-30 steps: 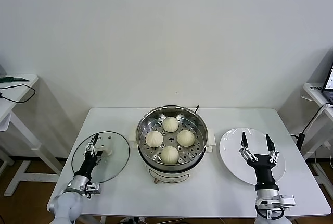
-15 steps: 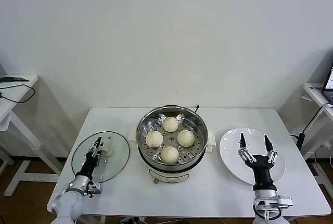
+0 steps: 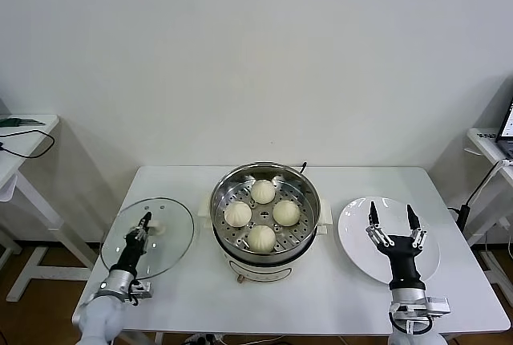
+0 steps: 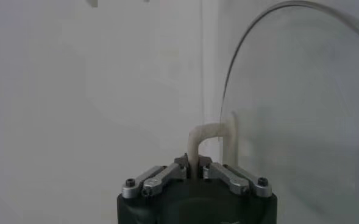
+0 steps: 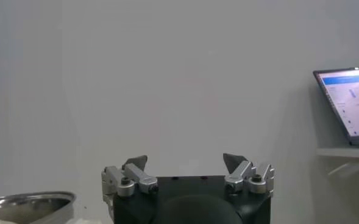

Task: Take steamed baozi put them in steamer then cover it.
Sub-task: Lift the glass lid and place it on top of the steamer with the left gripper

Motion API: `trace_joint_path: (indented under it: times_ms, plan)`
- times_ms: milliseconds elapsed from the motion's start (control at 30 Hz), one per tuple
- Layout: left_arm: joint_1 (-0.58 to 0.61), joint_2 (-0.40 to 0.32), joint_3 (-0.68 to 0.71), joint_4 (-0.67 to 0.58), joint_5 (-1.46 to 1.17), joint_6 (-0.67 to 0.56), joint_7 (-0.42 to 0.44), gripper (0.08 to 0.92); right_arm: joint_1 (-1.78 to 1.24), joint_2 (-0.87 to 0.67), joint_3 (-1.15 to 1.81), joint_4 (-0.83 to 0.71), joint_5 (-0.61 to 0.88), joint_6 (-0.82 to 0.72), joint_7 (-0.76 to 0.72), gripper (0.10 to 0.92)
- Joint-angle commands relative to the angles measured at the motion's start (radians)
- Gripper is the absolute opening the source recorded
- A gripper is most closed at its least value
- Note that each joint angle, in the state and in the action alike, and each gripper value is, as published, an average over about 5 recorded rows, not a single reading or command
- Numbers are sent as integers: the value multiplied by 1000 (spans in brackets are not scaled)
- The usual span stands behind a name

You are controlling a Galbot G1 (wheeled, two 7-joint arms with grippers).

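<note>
white table (image 3: 353,293), cover (image 3: 160,233) handle (image 4: 209,137) between pinched left fingers (image 4: 167,176)

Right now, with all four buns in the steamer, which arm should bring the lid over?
Left. The left gripper is shut on the cover's handle, beside the steamer. The right gripper hangs open above the white plate, on the far side.

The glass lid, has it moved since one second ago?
Yes. The glass lid, clamped by the left end effector, has shifted away from the steamer, toward the table's left edge.
</note>
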Motion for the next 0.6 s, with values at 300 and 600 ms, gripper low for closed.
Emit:
trace_joint_path:
  times_ms: [300,600]
  plan:
    - [239,170,1,-657,-385,331,239,189,14,-4,-3,-5,10,-3,-2,823]
    - [173,329,354,-788,-423,632,284,189,10,-3,7,-6,9,3,-3,823]
